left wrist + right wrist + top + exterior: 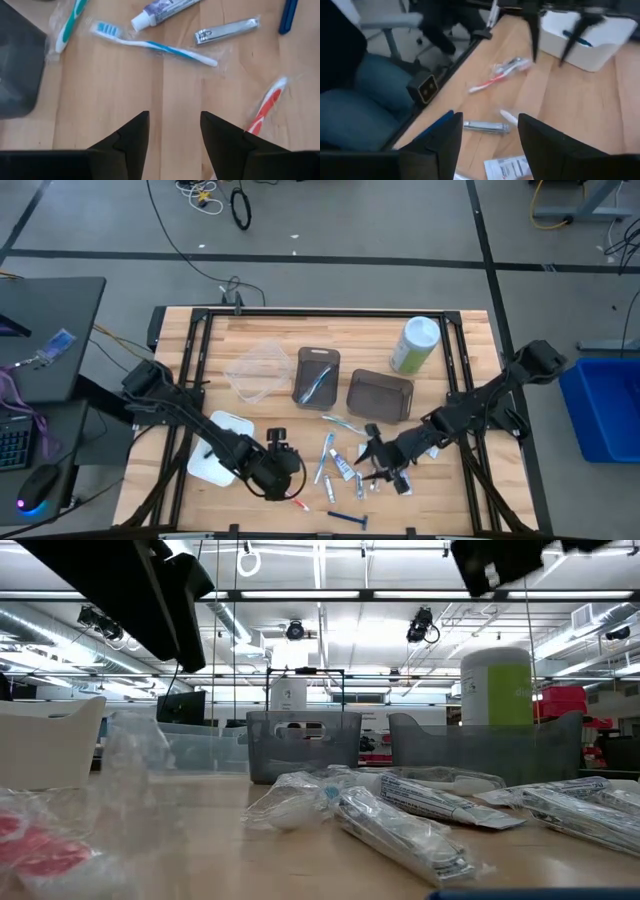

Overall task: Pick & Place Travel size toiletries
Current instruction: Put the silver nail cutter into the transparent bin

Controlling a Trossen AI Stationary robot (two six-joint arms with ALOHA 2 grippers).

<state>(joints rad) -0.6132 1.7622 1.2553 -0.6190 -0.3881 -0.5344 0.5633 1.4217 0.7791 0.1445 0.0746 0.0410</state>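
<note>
One toothbrush (318, 383) is already lodged in a dark bin (317, 375); most toiletries (335, 465) are left scattered on the tabletop (470, 350). Both the left gripper (174, 131) and the right gripper (489, 131) are held open, empty, above them.

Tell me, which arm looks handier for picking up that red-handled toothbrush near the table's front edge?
Probably the left. Its open tool hangs just beside the red-handled toothbrush, with nothing between them. The right tool, also open, sits farther over, above the tubes and the nail clipper.
</note>
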